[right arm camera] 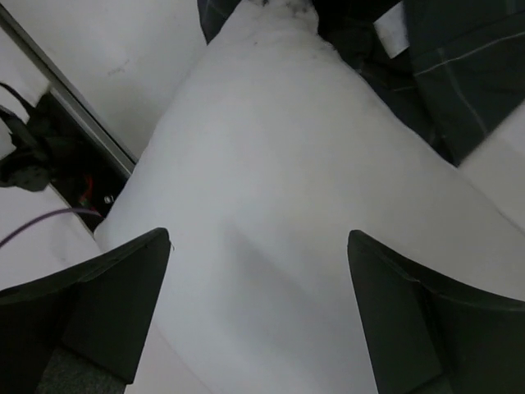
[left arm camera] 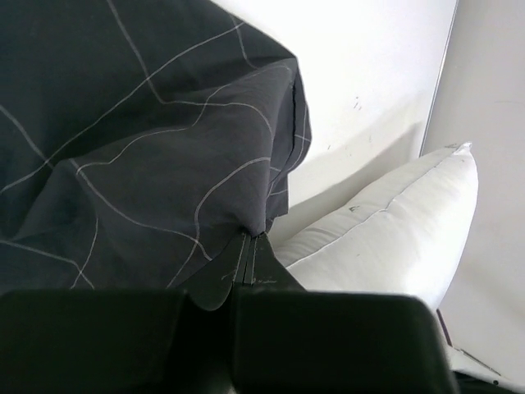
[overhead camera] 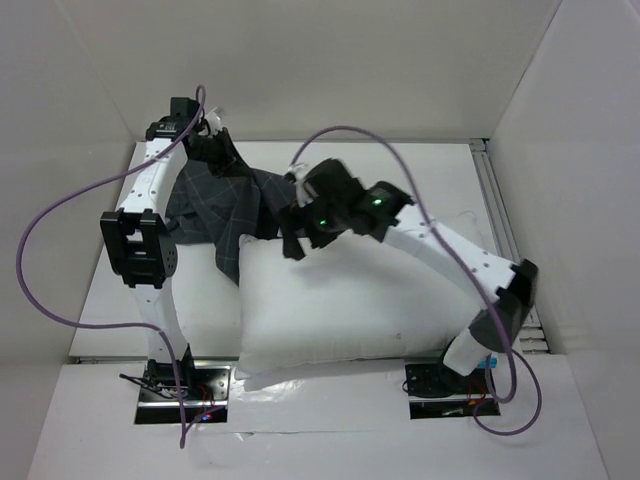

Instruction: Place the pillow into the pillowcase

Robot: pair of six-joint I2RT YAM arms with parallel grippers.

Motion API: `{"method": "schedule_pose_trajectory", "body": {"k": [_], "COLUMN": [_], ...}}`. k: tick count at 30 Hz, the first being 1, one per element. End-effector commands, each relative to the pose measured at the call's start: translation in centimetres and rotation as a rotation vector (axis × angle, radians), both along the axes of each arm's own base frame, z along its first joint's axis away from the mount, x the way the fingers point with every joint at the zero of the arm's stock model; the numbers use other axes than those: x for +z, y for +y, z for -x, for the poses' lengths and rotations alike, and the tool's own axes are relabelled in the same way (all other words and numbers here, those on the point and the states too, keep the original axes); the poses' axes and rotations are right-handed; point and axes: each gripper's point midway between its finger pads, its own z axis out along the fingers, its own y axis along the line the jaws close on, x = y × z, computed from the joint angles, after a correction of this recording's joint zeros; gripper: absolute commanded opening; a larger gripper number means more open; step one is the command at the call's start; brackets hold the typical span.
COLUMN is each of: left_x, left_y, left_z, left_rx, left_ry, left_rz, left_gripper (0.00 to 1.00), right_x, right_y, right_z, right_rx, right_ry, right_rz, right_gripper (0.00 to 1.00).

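The white pillow (overhead camera: 340,300) lies across the middle of the table, its far-left corner beside the dark checked pillowcase (overhead camera: 215,210). My left gripper (overhead camera: 213,137) is raised at the back left. In the left wrist view it (left arm camera: 250,245) is shut on a bunched edge of the pillowcase (left arm camera: 148,131), with the pillow (left arm camera: 402,230) lower right. My right gripper (overhead camera: 293,236) hovers over the pillow's far-left part. Its fingers (right arm camera: 123,287) stand wide apart above the pillow (right arm camera: 279,164) with nothing between them; the gripper (right arm camera: 258,238) is open. The pillowcase (right arm camera: 463,74) shows at the top right.
White walls close in the table at the back and both sides. A metal rail (overhead camera: 497,210) runs along the table's right edge. Purple cables (overhead camera: 40,250) loop from both arms. The arm bases (overhead camera: 180,385) sit at the near edge.
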Motion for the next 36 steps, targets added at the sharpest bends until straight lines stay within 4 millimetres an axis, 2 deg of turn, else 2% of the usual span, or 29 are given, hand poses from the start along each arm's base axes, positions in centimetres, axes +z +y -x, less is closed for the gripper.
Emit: {"method": "schedule_pose_trajectory", "body": {"k": [1,4,5,6,7,8,9,10,11,12,13,14,15,18,19,20,24,26,32,35,36], "left_x": [2.5,2.3,2.4,2.0,2.3,1.9,2.3,2.4,2.4,2.5,3.0,2.6,2.7,2.7,2.1,2.6,2.2,2.6,3.1,3.7,4.3], "left_y": [1.2,1.3,1.3,1.3,1.5,1.6,1.6,1.8,1.8,1.8,1.8,1.8,1.8,2.1,2.0,2.0,2.2,2.3,2.3,2.2,2.0], "left_z": [0.8,1.5,1.8,1.9,2.0,2.0,2.1,2.3,2.3,2.6,2.8,2.9,3.2,3.7,4.0,3.9,4.3,4.4,5.1,5.5,5.8], "left_rx": [0.014,0.014,0.014,0.014,0.020,0.025,0.025,0.026,0.026,0.026,0.027,0.026,0.026,0.032,0.031,0.032,0.032,0.026,0.020,0.008,0.002], "left_ry": [-0.068,-0.062,-0.062,-0.050,-0.059,-0.050,-0.059,-0.067,-0.067,-0.067,-0.079,-0.069,-0.067,-0.072,-0.055,-0.075,-0.069,-0.085,-0.098,-0.117,-0.131], "left_rz": [-0.019,-0.032,-0.033,-0.032,-0.040,-0.047,-0.047,-0.062,-0.062,-0.062,-0.062,-0.062,-0.062,-0.082,-0.083,-0.083,-0.096,-0.100,-0.105,-0.102,-0.093], "left_gripper": [0.00,0.00,0.00,0.00,0.00,0.00,0.00,0.00,0.00,0.00,0.00,0.00,0.00,0.00,0.00,0.00,0.00,0.00,0.00,0.00,0.00], "right_x": [-1.9,-4.1,-5.9,-6.6,-7.5,-8.0,-8.8,-9.4,-9.0,-8.7,-8.0,-7.4,-6.0,-5.4,-5.0,-5.2,-4.9,-5.5,-5.2,-4.4,-4.8], "right_y": [3.0,5.3,5.6,6.0,6.1,6.0,5.7,5.3,4.9,4.2,3.7,3.5,3.0,2.6,2.3,2.2,1.9,1.0,-0.7,-0.9,-0.7], "right_z": [0.8,1.1,1.0,0.7,1.1,0.7,0.2,0.2,-0.3,0.1,-0.6,-0.7,-0.8,-0.7,-0.9,-0.6,0.0,-0.6,-3.0,-4.4,-4.3], "right_rx": [0.030,0.068,0.071,0.062,0.075,0.071,0.060,0.052,0.036,0.035,0.016,0.021,0.023,0.039,0.029,0.037,0.038,0.006,-0.095,-0.117,-0.109], "right_ry": [-0.062,-0.070,-0.051,-0.046,-0.022,-0.007,0.004,0.005,0.001,-0.002,-0.008,-0.016,-0.015,-0.002,-0.007,0.006,0.019,0.017,0.016,-0.001,0.011], "right_rz": [0.135,0.185,0.213,0.206,0.217,0.221,0.233,0.252,0.245,0.241,0.215,0.194,0.145,0.115,0.108,0.112,0.105,0.134,0.114,0.079,0.081], "right_gripper": [0.96,0.98,0.98,0.94,0.85,0.69,0.18,0.00,0.00,0.00,0.00,0.00,0.00,0.00,0.00,0.00,0.00,0.00,0.00,0.00,0.00]}}
